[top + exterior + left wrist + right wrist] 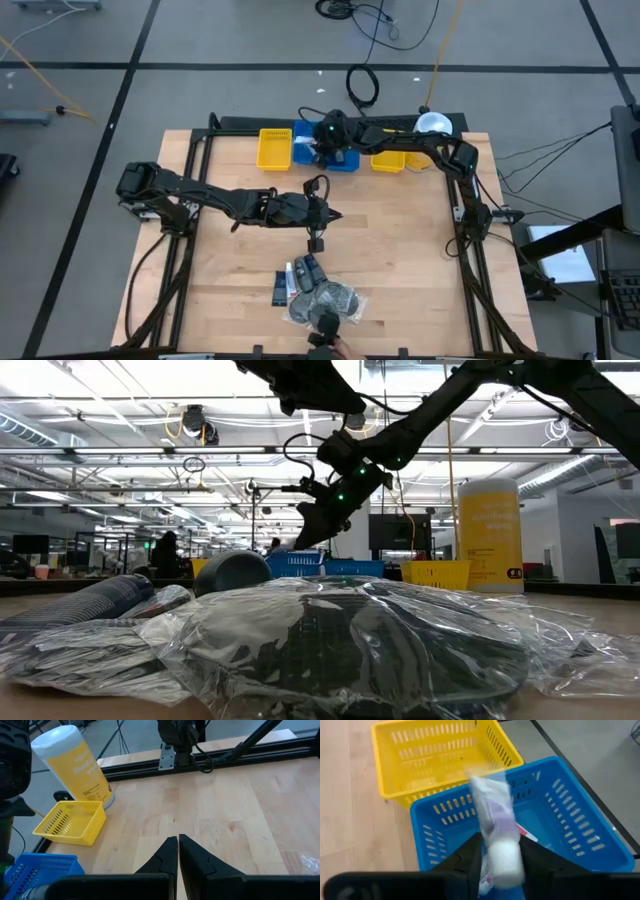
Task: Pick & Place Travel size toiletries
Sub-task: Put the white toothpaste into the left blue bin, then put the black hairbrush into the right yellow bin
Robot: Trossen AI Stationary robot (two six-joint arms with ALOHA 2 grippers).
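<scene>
The travel size toiletries (318, 295) lie in a heap near the table's near edge, dark bottles, tubes and mesh puffs, some in clear plastic bags (350, 640). My right gripper (500, 850) reaches over the blue bin (560, 820) at the far edge and is letting go of a white tube with purple print (492, 810). A white and red item (527, 834) lies on the bin's floor. My left gripper (177, 842) is shut and holds nothing, above the bare middle of the table (338, 215). My right gripper is releasing the white tube from between its two fingers at the thick white cap end (506, 865). The tube is lifted clear and sticks out past the fingertips over the blue bin's inside. It shows blurred, so the contact itself is not sharp.
A yellow bin (274, 148) stands left of the blue bin (340, 160), and a second yellow bin (388, 160) stands to its right. The big yellow canister with white lid (435, 123) stands at the far right corner. Bare wood lies between the bins and the heap.
</scene>
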